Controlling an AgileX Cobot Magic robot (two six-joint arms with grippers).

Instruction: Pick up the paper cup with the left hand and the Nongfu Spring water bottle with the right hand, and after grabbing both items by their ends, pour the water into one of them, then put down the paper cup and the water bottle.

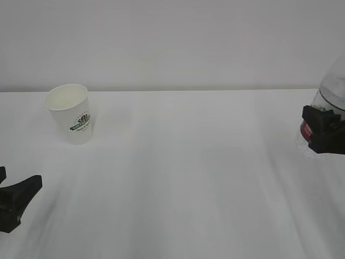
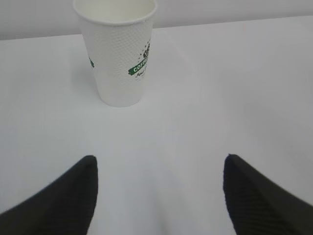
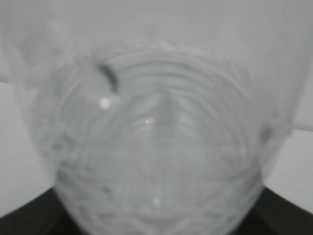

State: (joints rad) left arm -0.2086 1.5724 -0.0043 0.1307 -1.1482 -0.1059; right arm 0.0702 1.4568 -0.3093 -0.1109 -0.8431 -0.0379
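A plain white table (image 1: 188,178) spreads beneath and ahead of both end effectors; a pale grey wall (image 1: 172,38) rises beyond them.

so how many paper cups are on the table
1. The paper cup stands upright at the table's far left, ahead of the open left tool; none other shows.

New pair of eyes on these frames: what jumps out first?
The white paper cup with its green logo, standing upright and alone at the far left of the white table, is the only colour in that half. The left gripper sits in front of it with jaws wide open, holding nothing. At the right edge, the right gripper is closed around the clear water bottle, whose blurred body fills the right wrist view.
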